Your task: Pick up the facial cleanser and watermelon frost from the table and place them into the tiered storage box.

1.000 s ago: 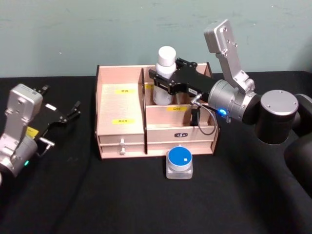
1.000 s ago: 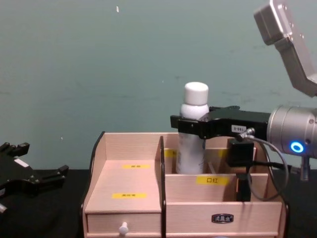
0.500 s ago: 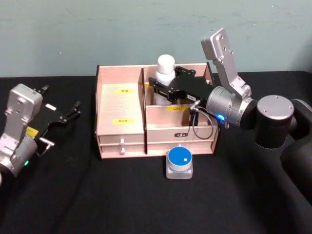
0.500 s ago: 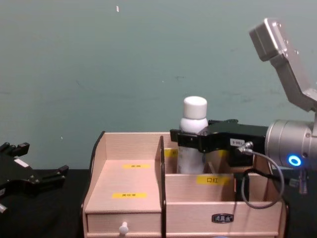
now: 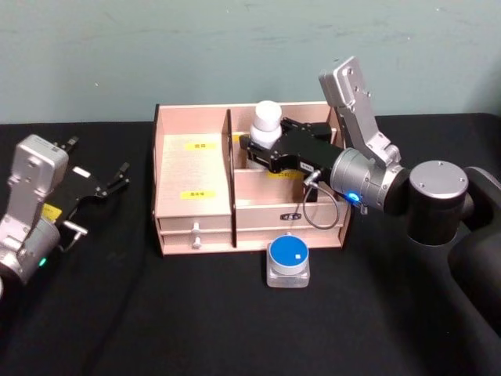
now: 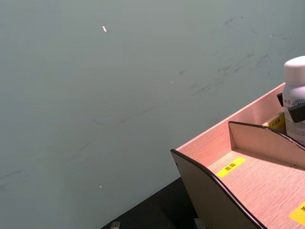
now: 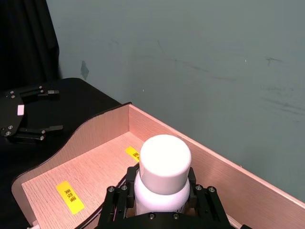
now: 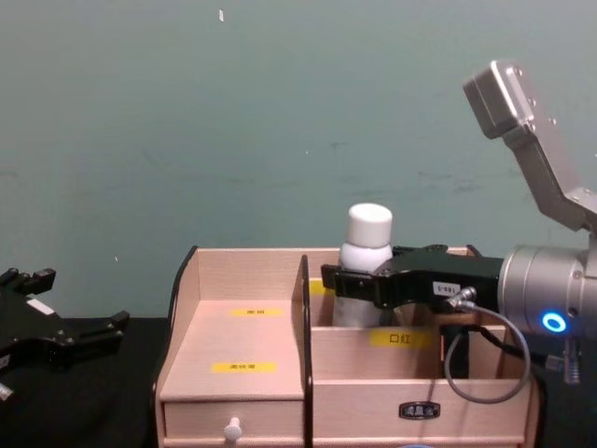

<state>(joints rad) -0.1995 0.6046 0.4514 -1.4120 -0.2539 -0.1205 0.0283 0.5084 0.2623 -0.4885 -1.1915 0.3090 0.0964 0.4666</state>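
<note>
"Two hands on the sheet. Right one first?"

"My right hand point(image 5: 252, 146) reaches in over the tiered storage box point(image 5: 192, 168). Its fingers are clamped on the facial cleanser point(image 5: 267, 119), just below the white cap. The bottle stands upright in the rear compartment immediately right of the tall divider. Whether its base touches the compartment floor, I cannot tell."

"Left?"

"My left hand point(image 5: 99, 160) sits low at the left side of the counter point(image 5: 196, 313), well apart from the box, with its fingers spread wide."

"Second item?"

"The watermelon frost point(image 5: 288, 257), a clear jar with a blue lid, rests upright on the counter just in front of the box's right-hand drawer."
</note>
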